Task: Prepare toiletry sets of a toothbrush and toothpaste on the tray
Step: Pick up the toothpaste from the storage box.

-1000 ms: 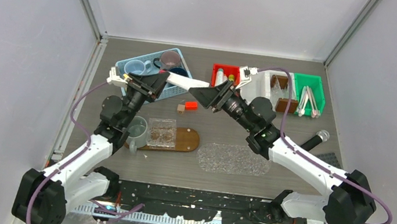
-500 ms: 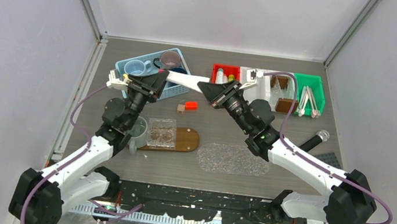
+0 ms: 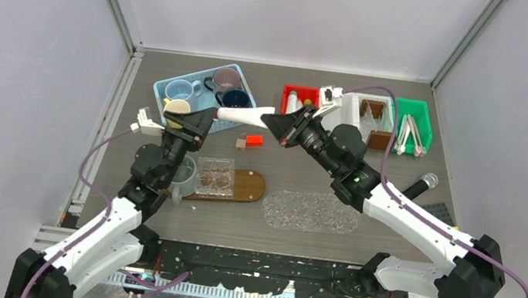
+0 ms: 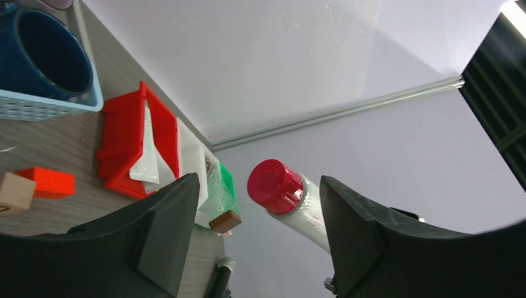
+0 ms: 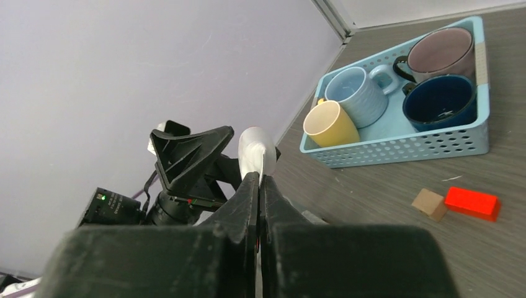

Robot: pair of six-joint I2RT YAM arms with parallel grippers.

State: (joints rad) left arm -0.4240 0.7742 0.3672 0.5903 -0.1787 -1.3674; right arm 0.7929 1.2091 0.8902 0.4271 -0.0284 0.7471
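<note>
Two arms: both meet in the air between the basket and the red bin (image 3: 290,90).
Top external view, right gripper (image 3: 268,118): jaws pinched on one end of the toothpaste tube (image 3: 245,113), which is held roughly level above the table.
Top external view, left gripper (image 3: 205,115): at the tube's other end; its jaw gap cannot be read from here.
Top external view, wooden tray (image 3: 246,185): on the table under the left arm, carrying a grey-green mug (image 3: 184,171) and a clear box (image 3: 215,174).
Top external view, basket (image 3: 157,90): light blue, rear left, holding four mugs.
Top external view, green bin (image 3: 426,113): rear right, with toothbrushes (image 3: 411,135) lying inside.
Left wrist view, left gripper (image 4: 259,183): fingers spread wide; nothing is gripped.
Left wrist view, toothpaste tube (image 4: 305,211): its red cap (image 4: 275,185) sits between the spread fingers, with a gap on each side.
Right wrist view, right gripper (image 5: 255,180): fingers pressed together on the flat end of the toothpaste tube (image 5: 253,152).
Right wrist view, basket (image 5: 397,149): contains the cream-yellow mug (image 5: 329,125), light blue mug (image 5: 356,93), mauve mug (image 5: 443,49) and navy mug (image 5: 440,102).
Right wrist view, table: a brown block (image 5: 429,203) and a red block (image 5: 472,203) lie side by side in front of the basket.
</note>
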